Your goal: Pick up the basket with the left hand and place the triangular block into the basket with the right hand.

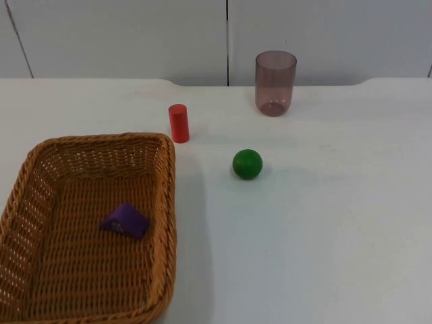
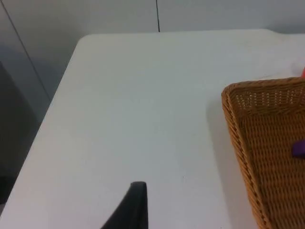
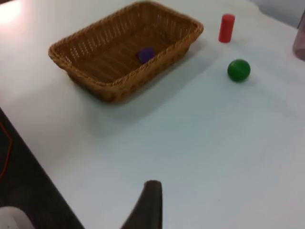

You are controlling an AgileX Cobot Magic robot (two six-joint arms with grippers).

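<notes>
The wicker basket [image 1: 169, 202] stands on the white table at the front left. A purple triangular block [image 1: 126, 220] lies inside it on the woven floor. My left gripper [image 2: 137, 193] hovers over bare table to the left of the basket [image 2: 238, 124], well apart from its rim, and the block [image 2: 299, 149] peeks in at the edge of that view. My right gripper [image 3: 151, 193] hangs back over the table, far from the basket [image 3: 119, 90] and the block [image 3: 146, 54] in it. Nothing is held by either one.
A red cylinder [image 1: 179, 123] stands upright just behind the basket's far right corner. A green ball [image 1: 247, 164] lies mid-table, and a purple-tinted cup [image 1: 275, 82] stands near the wall. The right wrist view shows the cylinder [image 3: 227, 27], the ball [image 3: 238, 70] and the table's edge [image 3: 43, 157].
</notes>
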